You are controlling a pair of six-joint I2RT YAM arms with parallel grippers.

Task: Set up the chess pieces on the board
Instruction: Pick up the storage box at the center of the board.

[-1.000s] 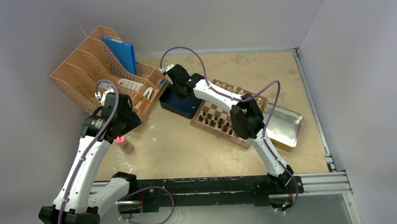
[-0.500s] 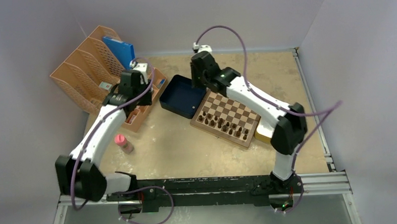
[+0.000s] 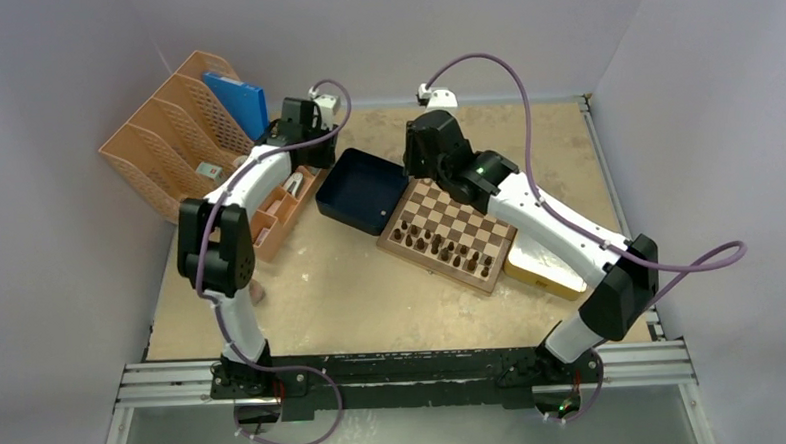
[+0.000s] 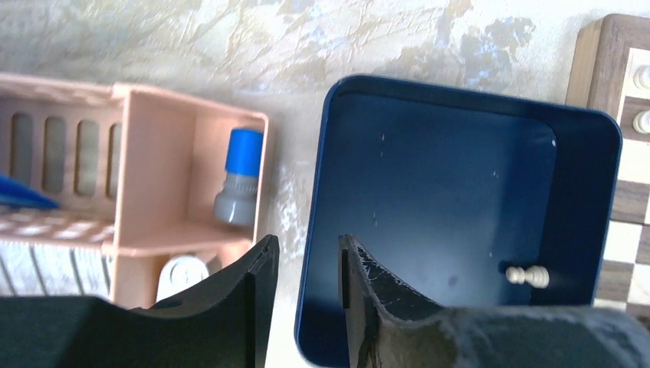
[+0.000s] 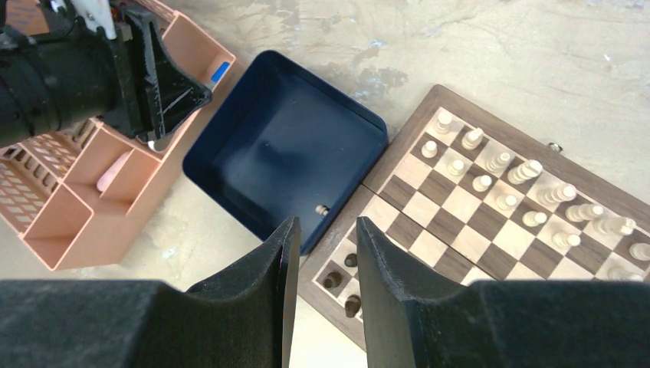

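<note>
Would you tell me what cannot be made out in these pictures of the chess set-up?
Top view: the right arm hides the far rows of the board and most of the metal tray.
Right wrist view: the right hand and the bottom edge cut off part of the board; the lone piece in the blue tray is too small to identify.
Left wrist view: the right edge cuts off nearly all the board.
</note>
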